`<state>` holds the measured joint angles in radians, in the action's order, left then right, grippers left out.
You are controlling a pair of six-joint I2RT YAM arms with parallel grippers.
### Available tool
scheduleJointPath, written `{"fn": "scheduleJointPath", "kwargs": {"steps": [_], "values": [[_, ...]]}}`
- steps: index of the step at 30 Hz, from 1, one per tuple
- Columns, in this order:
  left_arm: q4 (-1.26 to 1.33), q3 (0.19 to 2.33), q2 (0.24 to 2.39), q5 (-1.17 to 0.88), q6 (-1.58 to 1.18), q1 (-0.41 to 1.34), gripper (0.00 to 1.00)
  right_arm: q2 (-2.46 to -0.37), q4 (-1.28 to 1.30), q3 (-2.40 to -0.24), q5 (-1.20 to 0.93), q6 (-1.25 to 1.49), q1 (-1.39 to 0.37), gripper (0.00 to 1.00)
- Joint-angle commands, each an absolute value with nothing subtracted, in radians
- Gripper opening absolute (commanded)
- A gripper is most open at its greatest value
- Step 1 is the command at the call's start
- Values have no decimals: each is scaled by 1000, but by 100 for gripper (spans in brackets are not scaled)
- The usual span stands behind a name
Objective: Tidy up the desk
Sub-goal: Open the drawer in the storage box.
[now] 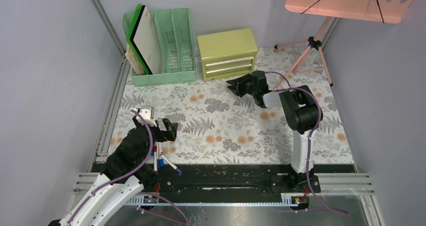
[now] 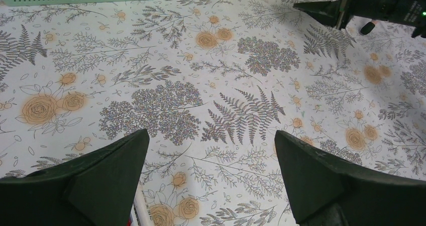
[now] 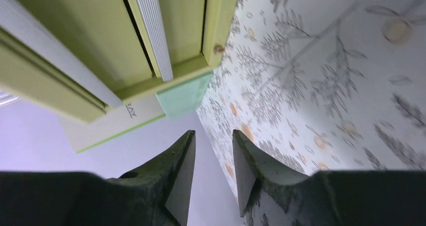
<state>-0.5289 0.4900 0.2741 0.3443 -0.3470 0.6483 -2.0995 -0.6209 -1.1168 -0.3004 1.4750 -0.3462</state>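
Top external view: the desk (image 1: pixel 221 130) is mostly bare. A file rack (image 1: pixel 171 35) sits at its far-left corner and the drawer chest (image 1: pixel 227 47) is at the middle of the far edge. A couple of pens (image 1: pixel 168 163) lie loose at the near edge, towards the left corner.

The right gripper (image 1: pixel 232 87) hangs just in front of the chest's drawers, not touching. On the right wrist cam its fingers (image 3: pixel 181 160) have a narrow gap between them and nothing in it. Both drawers look closed, handles (image 3: pixel 150 30) flush. The left gripper (image 1: pixel 174 129) hovers well above the desk near the pens, spread wide and empty; only fern print shows between its fingers on its own cam.

My guess is the step in hand is the drawer, so the pens have somewhere to go. To do it well:
- Square the wrist to the chest front first, since it looks skewed on the wrist cam.
- Get one finger properly behind the handle lip before closing.
- Pull straight back towards the near edge. The chest looks light, so an angled tug would probably drag the whole box.
- Keep the left arm clear until the drawer is out, then go for one pen at a time, gripping mid-barrel.
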Motion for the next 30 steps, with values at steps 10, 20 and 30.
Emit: {"fn": "scheduleJointPath", "kwargs": {"steps": [10, 20, 30], "values": [[-488, 506, 264, 356, -336, 652, 99, -1999, -844, -875, -316, 1403, -342, 56], [-487, 506, 264, 353, -336, 653, 99, -2087, -807, -1021, -339, 1426, -344, 54], [-487, 503, 261, 357, -337, 653, 99, -2197, -687, -1264, -346, 1445, -356, 52]]}}
